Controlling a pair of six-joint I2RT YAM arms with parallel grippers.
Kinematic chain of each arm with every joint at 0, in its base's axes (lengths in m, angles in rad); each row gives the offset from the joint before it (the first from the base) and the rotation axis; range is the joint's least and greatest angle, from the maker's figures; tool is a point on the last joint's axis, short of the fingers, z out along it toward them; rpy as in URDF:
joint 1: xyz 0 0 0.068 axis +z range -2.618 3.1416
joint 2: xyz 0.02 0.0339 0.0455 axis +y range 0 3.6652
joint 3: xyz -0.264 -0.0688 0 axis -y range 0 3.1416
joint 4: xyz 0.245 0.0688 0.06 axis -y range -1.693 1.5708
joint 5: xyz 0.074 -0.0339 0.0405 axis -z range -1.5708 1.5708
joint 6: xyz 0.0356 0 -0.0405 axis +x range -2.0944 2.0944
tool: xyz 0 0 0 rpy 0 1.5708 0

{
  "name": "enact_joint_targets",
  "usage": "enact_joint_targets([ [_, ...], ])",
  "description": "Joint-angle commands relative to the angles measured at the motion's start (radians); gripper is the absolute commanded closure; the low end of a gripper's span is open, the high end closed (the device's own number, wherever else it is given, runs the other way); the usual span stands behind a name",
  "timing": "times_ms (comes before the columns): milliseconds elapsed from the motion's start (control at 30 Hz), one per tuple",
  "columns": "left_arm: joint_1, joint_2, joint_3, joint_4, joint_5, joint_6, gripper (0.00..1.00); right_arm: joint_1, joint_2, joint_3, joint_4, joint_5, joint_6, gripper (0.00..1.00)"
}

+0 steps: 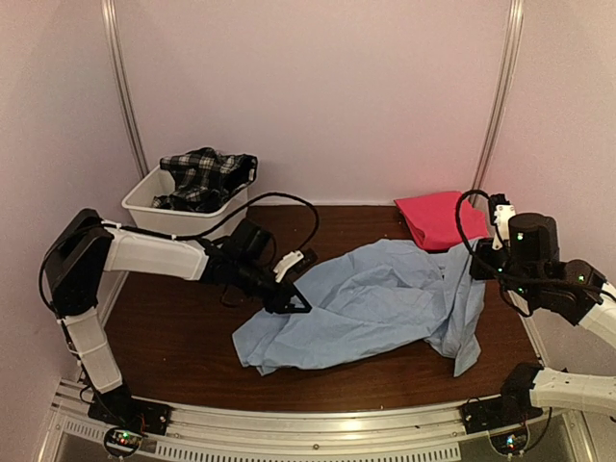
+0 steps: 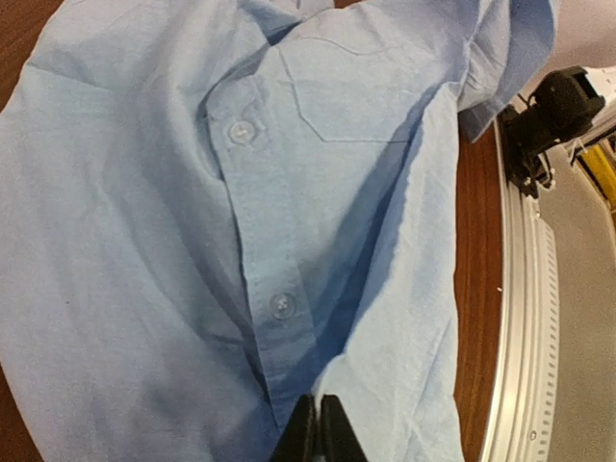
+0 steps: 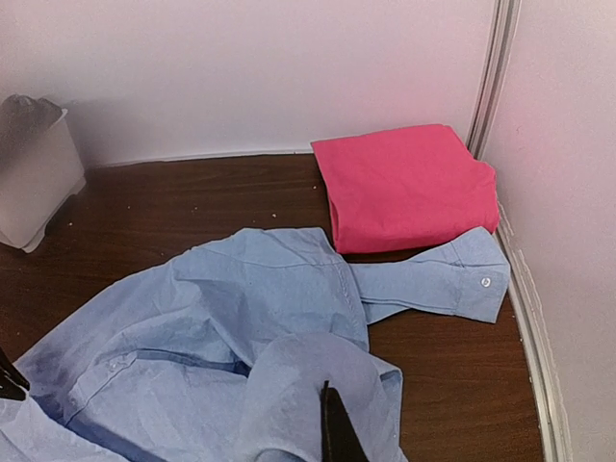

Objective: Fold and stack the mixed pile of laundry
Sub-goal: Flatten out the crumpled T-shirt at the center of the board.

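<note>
Plaid garment [image 1: 204, 176] lay half-hidden in tub [image 1: 142, 205]; your right gripper [image 3: 330, 425] tips were lost in cloth. Both grippers pinched light blue shirt [image 1: 366, 298] mid-table [image 1: 183, 337], left gripper [image 1: 296, 300] at its L edge; pink cloth [image 1: 438, 219] sat folded, rear R corner.

I've got a white tub [image 1: 141, 205] sitting at the far left corner of the dark wooden table [image 1: 183, 337]. Pale walls [image 1: 327, 87] surround it, and a metal rail [image 1: 318, 428] runs along the near edge.
</note>
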Motion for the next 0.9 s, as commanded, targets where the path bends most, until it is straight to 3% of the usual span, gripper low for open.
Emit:
enact_joint_targets([
  [0,-0.001,-0.074,-0.010,0.002,-0.028,0.019,1.00,-0.014,-0.015,0.022,0.002,0.013,-0.019,1.00],
  [200,-0.001,-0.197,0.048,-0.035,-0.216,-0.010,1.00,-0.029,0.000,0.117,0.042,0.051,-0.083,1.00],
  [433,0.000,-0.295,0.364,-0.154,-0.621,0.023,1.00,-0.063,0.189,0.447,0.225,0.172,-0.360,1.00],
  [533,0.000,-0.292,0.502,-0.177,-0.719,0.055,1.00,-0.070,0.264,0.574,0.315,0.166,-0.448,1.00],
  [700,-0.001,-0.295,0.686,-0.230,-0.707,0.098,1.00,-0.067,0.345,0.826,0.297,0.120,-0.577,1.00],
  [867,-0.076,-0.305,0.814,-0.365,-0.651,0.262,1.00,-0.049,0.279,0.964,0.266,0.050,-0.616,1.00],
])
